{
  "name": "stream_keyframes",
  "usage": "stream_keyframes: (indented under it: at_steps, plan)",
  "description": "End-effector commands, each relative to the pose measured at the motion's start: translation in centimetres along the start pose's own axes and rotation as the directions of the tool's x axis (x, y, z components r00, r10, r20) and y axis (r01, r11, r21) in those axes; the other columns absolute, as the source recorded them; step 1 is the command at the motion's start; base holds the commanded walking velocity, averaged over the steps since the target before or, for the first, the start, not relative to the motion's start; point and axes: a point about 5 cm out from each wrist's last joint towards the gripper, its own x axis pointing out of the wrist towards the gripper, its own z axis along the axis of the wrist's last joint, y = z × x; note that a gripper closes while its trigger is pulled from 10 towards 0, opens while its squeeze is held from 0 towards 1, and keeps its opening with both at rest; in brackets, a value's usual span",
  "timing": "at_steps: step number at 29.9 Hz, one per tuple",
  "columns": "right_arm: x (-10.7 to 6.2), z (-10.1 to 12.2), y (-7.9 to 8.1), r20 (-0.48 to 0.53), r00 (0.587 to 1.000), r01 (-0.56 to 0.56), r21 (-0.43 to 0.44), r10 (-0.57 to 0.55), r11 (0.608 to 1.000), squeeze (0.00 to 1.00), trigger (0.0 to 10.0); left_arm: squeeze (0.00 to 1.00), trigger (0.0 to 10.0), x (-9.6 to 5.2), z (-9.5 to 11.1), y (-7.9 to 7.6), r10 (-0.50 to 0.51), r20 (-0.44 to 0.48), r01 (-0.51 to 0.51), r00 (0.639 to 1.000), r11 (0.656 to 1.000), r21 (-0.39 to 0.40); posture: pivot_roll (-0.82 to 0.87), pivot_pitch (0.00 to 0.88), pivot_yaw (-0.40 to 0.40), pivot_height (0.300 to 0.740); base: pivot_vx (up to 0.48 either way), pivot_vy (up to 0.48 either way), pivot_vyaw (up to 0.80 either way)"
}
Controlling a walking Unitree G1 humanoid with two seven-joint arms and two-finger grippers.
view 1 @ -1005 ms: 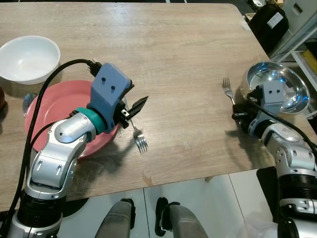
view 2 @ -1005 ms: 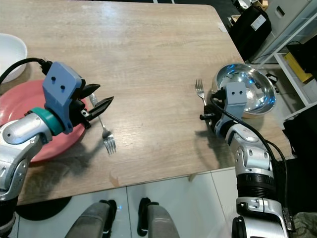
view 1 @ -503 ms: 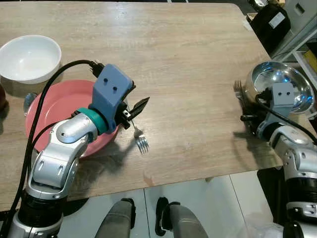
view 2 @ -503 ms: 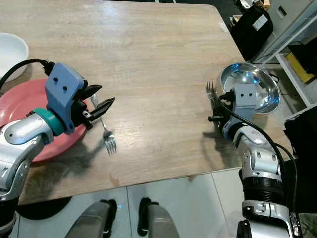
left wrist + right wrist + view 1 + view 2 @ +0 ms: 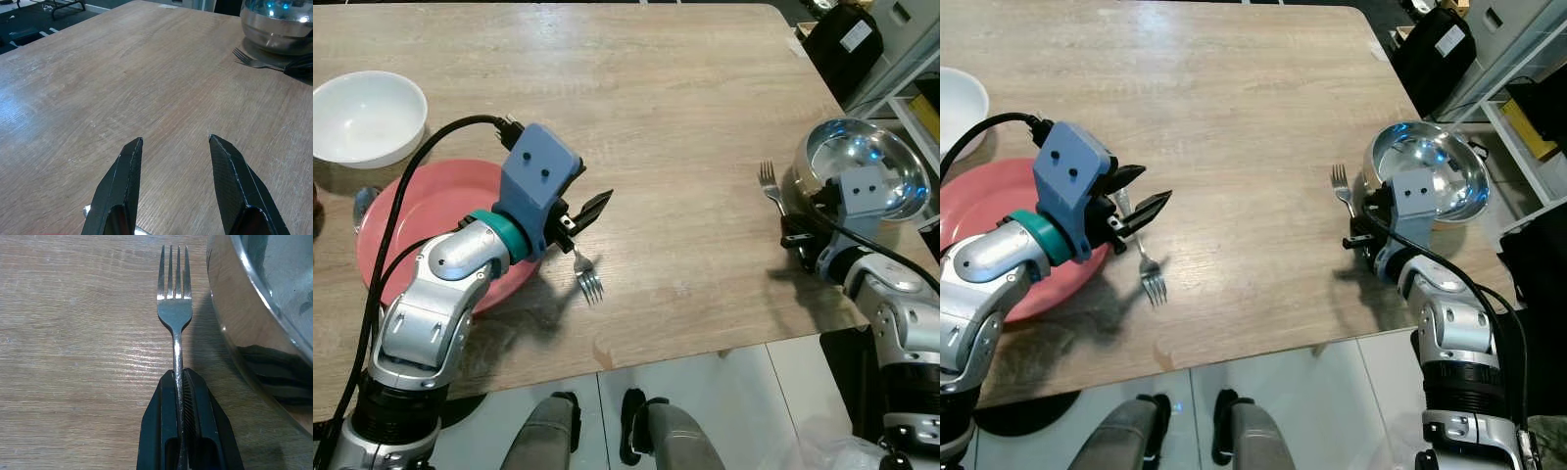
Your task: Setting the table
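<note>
The right hand (image 5: 180, 382) pinched the handle of a fork (image 5: 174, 308) between its 2 black fingers, pressed tight against the metal. The fork's 4 tines pointed away from the hand, low over the wooden counter (image 5: 656, 108), though the pictures did not settle whether they touched it. Just beside that fork and hand, on the outer side, stood a shiny steel bowl (image 5: 862, 162) near the counter's right edge.

The left hand (image 5: 579, 212) hovered above the counter with its 2 fingers (image 5: 122, 183) spread apart and nothing between them. A second fork (image 5: 586, 275) lay on the counter just below and ahead of this hand, its tines toward the robot and its handle running back under the fingers. Behind the hand, partly under the wrist, sat a pink plate (image 5: 421, 220). Beyond the plate, toward the far left, stood a white bowl (image 5: 364, 113).
</note>
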Motion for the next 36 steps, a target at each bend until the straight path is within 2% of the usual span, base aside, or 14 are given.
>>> stream_keyframes:
  at_steps: [1, 2, 4, 5, 11, 12, 16, 23, 25, 27, 28, 30, 35, 36]
  plan:
    - [0.0, -2.5, -0.1, -0.104, 0.994, 0.019, 0.038, -0.015, 0.999, 0.0, 10.0, 0.0, 10.0, 0.3, -0.2, -0.5, -0.022, -0.001, 0.022, 1.0, 1.0, -0.011, 0.13, 0.167, -0.017, 0.74, 0.0, 0.0, 0.0]
    - [0.0, -2.5, -0.1, -0.104, 0.994, 0.019, 0.038, -0.015, 0.999, 0.0, 10.0, 0.0, 10.0, 0.3, -0.2, -0.5, -0.022, -0.001, 0.022, 1.0, 1.0, -0.011, 0.13, 0.167, -0.017, 0.74, 0.0, 0.0, 0.0]
    - [0.1, -2.5, 0.0, -0.1, 0.995, 0.018, 0.04, -0.014, 0.999, 0.13, 10.0, 0.0, 10.0, 0.3, -0.2, -0.5, -0.023, -0.001, 0.023, 1.0, 1.0, -0.011, 0.13, 0.164, -0.017, 0.74, 0.0, 0.0, 0.0]
    - [0.1, -2.3, 0.0, -0.091, 0.996, 0.02, 0.047, -0.016, 0.999, 1.0, 10.0, 0.0, 10.0, 0.3, -0.2, -0.5, -0.023, 0.0, 0.023, 1.0, 1.0, -0.011, 0.13, 0.163, -0.017, 0.74, 0.0, 0.0, 0.0]
    - [-0.2, -1.5, 0.2, -0.053, 0.999, -0.005, 0.053, 0.008, 0.999, 1.0, 10.0, 0.0, 10.0, 0.3, -0.2, -0.5, -0.024, 0.0, 0.024, 1.0, 1.0, -0.01, 0.13, 0.161, -0.018, 0.74, 0.0, 0.0, 0.0]
    - [-0.5, -0.9, 0.3, -0.028, 0.999, -0.015, 0.053, 0.016, 0.998, 0.0, 10.0, 0.0, 10.0, 0.3, -0.3, -0.6, -0.024, 0.001, 0.024, 1.0, 1.0, -0.01, 0.12, 0.157, -0.02, 0.74, 0.0, 0.0, 0.0]
    - [-1.2, -0.1, 0.2, 0.0, 1.0, -0.017, 0.052, 0.017, 0.998, 0.0, 10.0, 0.0, 10.0, 0.3, -0.3, -0.6, -0.025, 0.002, 0.025, 1.0, 1.0, -0.011, 0.12, 0.155, -0.021, 0.74, 0.0, 0.0, 0.0]
    - [-6.1, 1.9, 1.4, 0.128, 0.992, -0.009, 0.063, 0.001, 0.998, 0.0, 10.0, 0.0, 10.0, 0.9, -0.2, -0.7, -0.036, 0.021, 0.036, 0.999, 0.999, -0.012, 0.1, 0.133, -0.009, 0.74, 0.0, 0.0, 0.0]
    - [-6.1, 1.9, 1.4, 0.128, 0.992, -0.009, 0.063, 0.001, 0.998, 0.0, 10.0, 0.0, 10.0, 0.9, -0.2, -0.7, -0.036, 0.021, 0.036, 0.999, 0.999, -0.012, 0.1, 0.133, -0.009, 0.74, 0.0, 0.0, 0.0]
    - [-7.7, 4.1, 1.4, 0.296, 0.954, 0.016, 0.097, -0.044, 0.995, 0.0, 10.0, 0.0, 10.0, 1.5, 0.3, -0.8, -0.061, 0.055, 0.061, 0.997, 0.998, -0.003, 0.08, 0.112, 0.02, 0.74, 0.0, 0.0, 0.0]
    - [-7.7, 4.1, 1.4, 0.296, 0.954, 0.016, 0.097, -0.044, 0.995, 0.0, 10.0, 0.0, 10.0, 1.5, 0.3, -0.8, -0.061, 0.055, 0.061, 0.997, 0.998, -0.003, 0.08, 0.112, 0.02, 0.74, 0.0, 0.0, 0.0]
    - [-8.9, 6.1, 2.1, 0.446, 0.894, -0.022, 0.127, -0.037, 0.992, 0.0, 10.0, 0.0, 10.0, 2.3, 1.1, -1.0, -0.106, 0.09, 0.106, 0.99, 0.994, 0.007, 0.07, 0.097, 0.035, 0.74, 0.0, 0.0, 0.0]
    - [-10.0, 7.1, 3.7, 0.562, 0.827, -0.085, 0.171, -0.027, 0.982, 0.0, 10.0, 0.0, 10.0, 3.4, 2.3, -1.5, -0.225, 0.132, 0.225, 0.965, 0.974, 0.019, 0.06, 0.066, 0.055, 0.74, 0.0, 0.0, 0.0]
    - [-10.1, 7.0, 3.9, 0.577, 0.811, -0.047, 0.229, -0.097, 0.972, 0.0, 10.0, 0.0, 10.0, 3.7, 2.5, -1.6, -0.24, 0.132, 0.24, 0.962, 0.971, 0.013, 0.05, 0.052, 0.066, 0.74, 0.0, 0.0, 0.0]
